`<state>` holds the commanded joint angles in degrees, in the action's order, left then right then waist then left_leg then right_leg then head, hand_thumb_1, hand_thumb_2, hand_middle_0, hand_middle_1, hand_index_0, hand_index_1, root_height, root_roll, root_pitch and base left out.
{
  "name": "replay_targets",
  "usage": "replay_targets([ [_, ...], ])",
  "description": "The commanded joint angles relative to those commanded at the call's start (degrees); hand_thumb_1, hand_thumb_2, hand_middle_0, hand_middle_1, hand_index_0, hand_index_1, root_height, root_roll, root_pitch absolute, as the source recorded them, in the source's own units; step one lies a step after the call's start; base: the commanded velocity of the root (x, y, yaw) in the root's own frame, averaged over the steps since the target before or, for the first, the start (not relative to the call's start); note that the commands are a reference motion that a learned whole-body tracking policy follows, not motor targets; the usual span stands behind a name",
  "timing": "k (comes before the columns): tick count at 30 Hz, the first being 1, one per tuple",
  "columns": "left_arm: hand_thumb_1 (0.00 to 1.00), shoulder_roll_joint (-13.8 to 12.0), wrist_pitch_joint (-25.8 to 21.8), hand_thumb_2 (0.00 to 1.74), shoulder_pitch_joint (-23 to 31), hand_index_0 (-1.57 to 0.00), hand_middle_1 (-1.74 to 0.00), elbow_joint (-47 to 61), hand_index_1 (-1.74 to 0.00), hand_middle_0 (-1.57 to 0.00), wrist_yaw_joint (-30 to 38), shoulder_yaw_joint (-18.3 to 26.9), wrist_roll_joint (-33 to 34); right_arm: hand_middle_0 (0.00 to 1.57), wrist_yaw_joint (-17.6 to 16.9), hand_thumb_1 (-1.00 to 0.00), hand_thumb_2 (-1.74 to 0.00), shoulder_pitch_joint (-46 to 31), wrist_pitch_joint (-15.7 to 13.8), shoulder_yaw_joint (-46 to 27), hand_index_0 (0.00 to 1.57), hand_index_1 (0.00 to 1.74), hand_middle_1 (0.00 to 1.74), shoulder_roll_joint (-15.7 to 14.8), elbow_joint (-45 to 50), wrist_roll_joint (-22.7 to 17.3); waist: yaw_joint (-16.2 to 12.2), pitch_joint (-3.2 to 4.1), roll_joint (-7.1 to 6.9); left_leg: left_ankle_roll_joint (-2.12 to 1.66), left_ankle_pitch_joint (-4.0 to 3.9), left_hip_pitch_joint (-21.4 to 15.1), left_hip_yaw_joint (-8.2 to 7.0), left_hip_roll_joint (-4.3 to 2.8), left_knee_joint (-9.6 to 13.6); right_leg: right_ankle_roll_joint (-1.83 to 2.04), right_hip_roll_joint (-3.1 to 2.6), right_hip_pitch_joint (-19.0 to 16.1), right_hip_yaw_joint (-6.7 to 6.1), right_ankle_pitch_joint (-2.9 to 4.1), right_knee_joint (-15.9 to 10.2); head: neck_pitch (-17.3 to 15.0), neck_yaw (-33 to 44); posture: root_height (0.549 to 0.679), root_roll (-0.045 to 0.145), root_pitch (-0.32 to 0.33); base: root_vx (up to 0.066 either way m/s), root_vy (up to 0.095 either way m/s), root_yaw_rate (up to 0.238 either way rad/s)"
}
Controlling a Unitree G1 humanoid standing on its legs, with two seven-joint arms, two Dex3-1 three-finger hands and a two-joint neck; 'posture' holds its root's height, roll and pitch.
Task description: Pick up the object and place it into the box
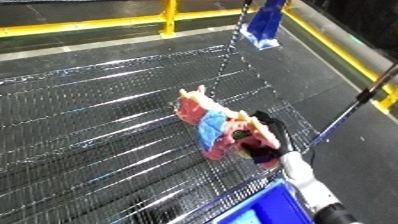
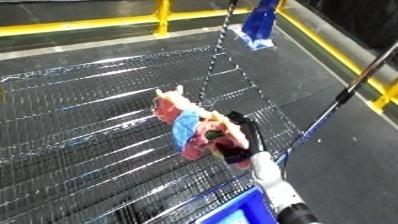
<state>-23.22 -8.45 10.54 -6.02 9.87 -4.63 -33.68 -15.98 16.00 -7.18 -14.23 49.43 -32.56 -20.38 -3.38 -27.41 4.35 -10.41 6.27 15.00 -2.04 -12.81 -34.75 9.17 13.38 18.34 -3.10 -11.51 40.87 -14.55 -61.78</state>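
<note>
The right hand (image 1: 263, 142) reached over the wire-mesh surface (image 1: 98, 150), its fingers (image 2: 238, 120) curled round the near end of a pink and blue plush toy (image 1: 209, 122), which stretched away up-left from them in the air above the mesh. The toy looked soft, light and floppy; a hold nearer its middle should carry it better. The blue bin (image 1: 266, 207) sat just below the hand.

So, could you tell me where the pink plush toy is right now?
The pink plush toy is held up right of centre over the wire mesh surface, with the right hand closed on its near end, above the blue bin.
</note>
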Motion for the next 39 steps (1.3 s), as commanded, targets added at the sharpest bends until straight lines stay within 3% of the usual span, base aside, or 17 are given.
replay_targets([
  [5,1.00,1.2,0.3,1.74,0.4,-1.57,-1.74,-0.1,-1.74,-1.57,0.6,1.3,0.8,1.57,-2.2,-1.00,-1.74,-8.8,-1.5,-8.8,1.57,1.74,1.74,-3.8,10.1,-0.3,-1.6,0.32,-0.43,0.12,0.58,-0.9,-0.36,-0.26,-0.5,-0.06,0.06,-0.9,-0.02,-0.13,-0.2,0.8,-2.0,0.630,0.054,-0.174,-0.004,0.013,-0.065],
  [13,1.00,2.2,0.9,1.74,0.2,-1.57,-1.74,-0.3,-1.74,-1.57,1.3,2.3,1.4,1.57,-5.0,-1.00,-1.74,-18.4,-4.4,-18.7,1.57,1.74,1.74,-11.6,17.5,-1.0,-4.5,0.40,-0.95,0.38,1.41,-1.4,-0.76,-0.61,-1.9,-0.36,-0.20,-1.3,-0.72,0.16,-0.1,0.1,-5.1,0.629,0.056,-0.190,-0.016,0.010,-0.068],
  [21,1.00,3.0,1.8,1.74,-0.1,-1.57,-1.74,-1.4,-1.74,-1.57,1.8,2.1,1.9,1.57,-6.6,-1.00,-1.74,-25.4,-7.1,-23.7,1.57,1.74,1.74,-22.1,20.3,-2.3,-8.3,0.89,-1.21,0.59,2.26,-2.2,-1.43,-1.01,-3.0,-0.84,-0.84,-1.9,-1.82,0.27,0.0,-5.2,-8.9,0.630,0.060,-0.205,-0.002,0.022,-0.096],
  [29,1.00,2.4,2.2,1.74,-0.8,-1.57,-1.74,-3.5,-1.74,-1.57,1.8,1.4,2.3,1.57,-7.3,-1.00,-1.74,-30.0,-7.3,-25.4,1.57,1.74,1.74,-26.9,15.2,-3.2,-11.7,1.33,-1.46,0.50,2.67,-3.0,-2.15,-1.45,-3.8,-1.26,-1.39,-2.9,-2.71,1.03,-0.7,-10.0,-12.4,0.631,0.065,-0.222,-0.004,0.019,-0.082],
  [39,1.00,1.3,1.5,1.74,-1.9,-1.57,-1.74,-4.4,-1.74,-1.57,1.5,0.4,3.4,0.79,-8.2,-0.50,-0.87,-31.1,-7.9,-26.5,0.79,0.87,0.87,-28.5,6.7,-4.9,-14.6,1.86,-1.21,0.36,2.50,-2.8,-2.58,-1.55,-3.9,-1.64,-1.90,-3.1,-3.54,2.06,-1.9,-13.8,-12.3,0.633,0.071,-0.226,-0.012,0.014,-0.054],
])
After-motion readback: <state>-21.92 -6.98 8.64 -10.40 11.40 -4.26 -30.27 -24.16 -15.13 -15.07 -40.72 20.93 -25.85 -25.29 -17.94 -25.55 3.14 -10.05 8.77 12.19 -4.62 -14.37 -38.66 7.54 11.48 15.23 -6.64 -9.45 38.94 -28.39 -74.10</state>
